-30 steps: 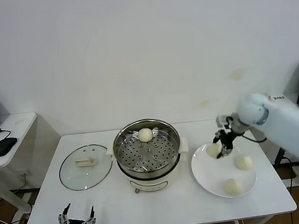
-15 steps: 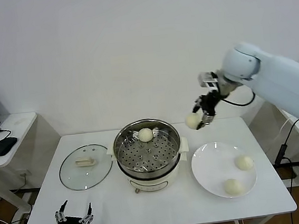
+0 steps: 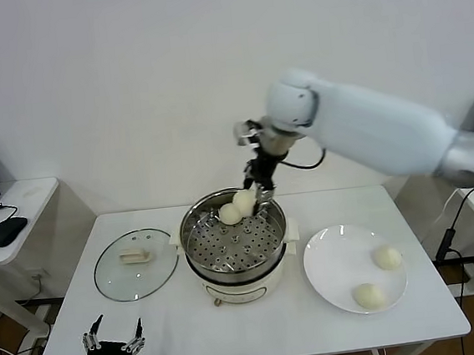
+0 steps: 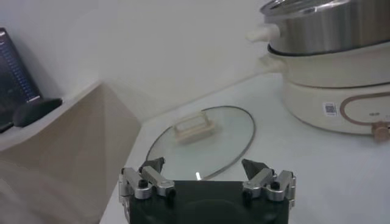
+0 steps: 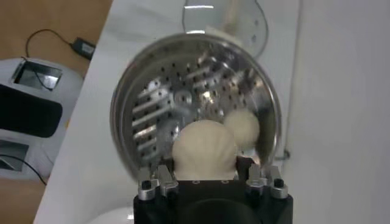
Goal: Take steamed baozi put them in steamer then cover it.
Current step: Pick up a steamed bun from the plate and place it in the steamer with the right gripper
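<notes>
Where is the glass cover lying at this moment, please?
In the head view the cover lies flat on the table, on the robot's left of the steamer, handle up, with the idle left gripper at the table's near edge below it.

Held baozi (image 3: 244,200) carried from plate (image 3: 335,281) over steamer (image 3: 235,243).

Cream-white baozi (image 3: 244,200), shiny steel steamer (image 3: 235,243) with dotted perforated bottom, cream base. Clear glass cover (image 3: 135,264), steel rim, cream handle. White plate (image 3: 334,267), white table (image 3: 235,329).
</notes>
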Available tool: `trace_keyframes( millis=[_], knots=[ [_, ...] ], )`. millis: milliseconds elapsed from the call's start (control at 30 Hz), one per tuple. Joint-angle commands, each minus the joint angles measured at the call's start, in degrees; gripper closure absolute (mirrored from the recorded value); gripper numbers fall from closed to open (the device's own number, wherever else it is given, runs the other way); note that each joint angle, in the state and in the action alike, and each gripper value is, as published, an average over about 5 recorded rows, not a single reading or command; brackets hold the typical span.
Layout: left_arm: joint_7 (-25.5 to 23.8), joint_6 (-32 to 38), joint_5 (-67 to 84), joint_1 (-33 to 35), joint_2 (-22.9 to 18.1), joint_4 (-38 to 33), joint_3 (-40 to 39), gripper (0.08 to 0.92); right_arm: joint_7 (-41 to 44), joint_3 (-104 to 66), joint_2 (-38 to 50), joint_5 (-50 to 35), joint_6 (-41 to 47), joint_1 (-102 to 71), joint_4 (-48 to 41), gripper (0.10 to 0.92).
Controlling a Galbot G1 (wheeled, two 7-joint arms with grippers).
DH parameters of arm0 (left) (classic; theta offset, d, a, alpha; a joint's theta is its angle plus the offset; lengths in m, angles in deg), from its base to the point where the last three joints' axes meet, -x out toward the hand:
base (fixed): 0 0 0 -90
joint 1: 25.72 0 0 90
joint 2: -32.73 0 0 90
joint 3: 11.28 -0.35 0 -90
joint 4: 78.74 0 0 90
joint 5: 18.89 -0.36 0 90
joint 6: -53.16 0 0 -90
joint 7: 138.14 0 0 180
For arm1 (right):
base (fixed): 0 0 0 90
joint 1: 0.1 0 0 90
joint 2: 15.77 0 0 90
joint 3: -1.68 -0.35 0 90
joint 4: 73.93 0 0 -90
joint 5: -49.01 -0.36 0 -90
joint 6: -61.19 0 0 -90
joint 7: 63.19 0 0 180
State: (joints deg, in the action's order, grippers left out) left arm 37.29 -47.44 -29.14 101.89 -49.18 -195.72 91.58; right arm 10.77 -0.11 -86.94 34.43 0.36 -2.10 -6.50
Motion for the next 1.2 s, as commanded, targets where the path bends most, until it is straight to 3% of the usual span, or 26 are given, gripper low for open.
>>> trace_keyframes(
  millis=[33,433,967,1200],
  knots=[
    [-0.08,-0.19,0.38,-0.14,-0.85,-0.70,-0.10,0.177,-0.19,0.65,-12.65,4.67,-0.35,-7.55,-10.50,0.406],
    [-0.11,-0.26,0.96,-1.06,-0.55,0.39,-0.23,0.177,-3.43,-4.51,-18.41,10.76,-2.10,-13.02,-19.47,0.406],
    [-0.03,-0.25,0.90,-1.42,-0.61,1.27,-0.74,0.177,-4.98,-6.28,-18.63,11.87,-2.24,-13.71,-20.35,0.402],
    [0.01,-0.23,0.76,-1.07,-0.92,1.11,-0.83,0.177,-4.35,-7.33,-16.05,10.85,-1.32,-11.96,-17.22,0.255]
  ],
)
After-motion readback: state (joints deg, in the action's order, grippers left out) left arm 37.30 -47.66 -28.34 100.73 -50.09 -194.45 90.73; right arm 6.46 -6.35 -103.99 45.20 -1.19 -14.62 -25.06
